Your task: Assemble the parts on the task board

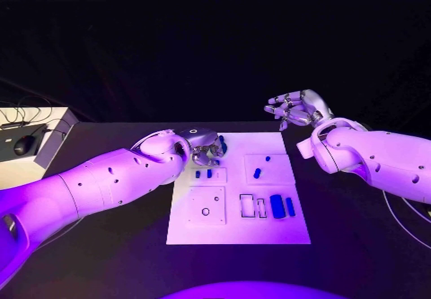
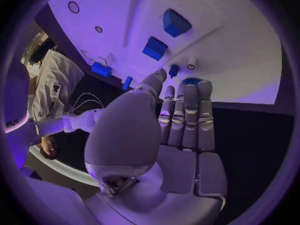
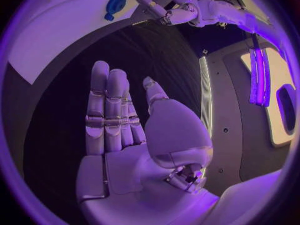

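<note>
The white task board [image 1: 235,233] lies in the middle of the black table. My left hand [image 1: 205,147] hangs over its far left corner, fingers stretched out side by side [image 2: 185,116] with nothing in them. Their tips are next to a round blue part [image 2: 192,81] and a small blue peg [image 2: 174,71]. Two small blue blocks [image 1: 203,174] sit just in front of that hand. Two more blue pieces [image 1: 261,167] stand in the far right panel, and two long blue bars [image 1: 282,206] lie at the near right. My right hand [image 1: 296,107] is raised beyond the far right corner, palm bare [image 3: 134,135].
A white box [image 1: 47,121] with a dark mouse [image 1: 24,146] and cables stands at the table's far left edge. Bare black tabletop [image 1: 359,224] flanks the board on both sides. Empty outlined slots [image 1: 251,206] and a panel with holes [image 1: 205,206] lie in the board's near half.
</note>
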